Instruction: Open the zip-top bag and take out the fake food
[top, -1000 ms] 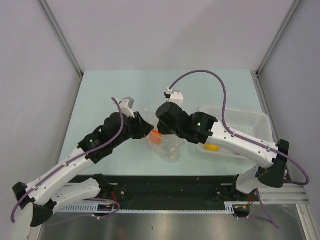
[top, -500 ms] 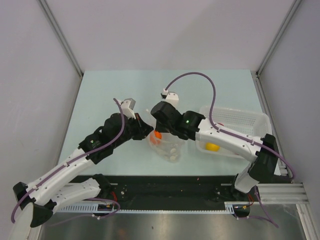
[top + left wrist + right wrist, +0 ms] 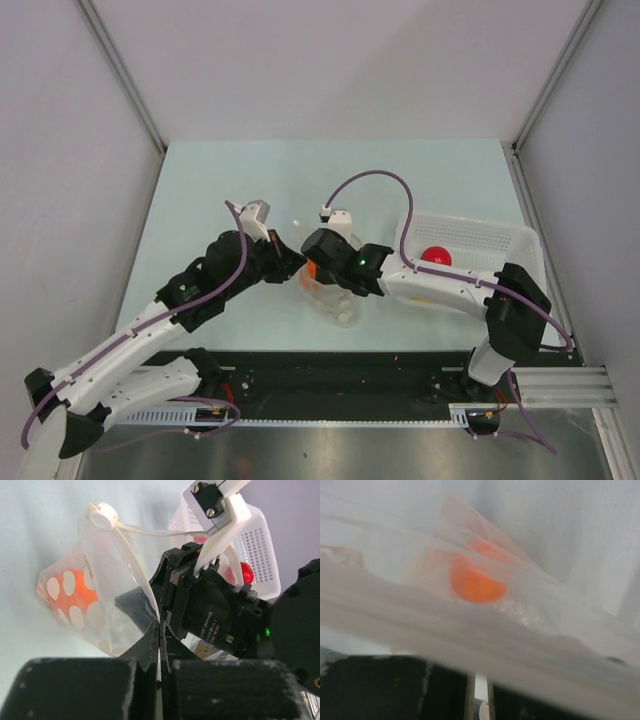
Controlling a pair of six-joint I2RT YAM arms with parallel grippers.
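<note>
The zip-top bag (image 3: 75, 610) is clear, crinkled plastic with white dots, and we see an orange ball of the fake food (image 3: 75, 592) inside it. It is at the middle of the table (image 3: 220, 190), left of the white basket (image 3: 500, 240). The left gripper (image 3: 159, 630) is closed on its edge. The right gripper (image 3: 479, 695) is against the film with narrow jaws; we cannot tell if it pinches.

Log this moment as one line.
left jaws: shut on zip-top bag edge | right jaws: near-closed at bag, hold unclear | orange fruit: inside bag | red fruit: in basket
</note>
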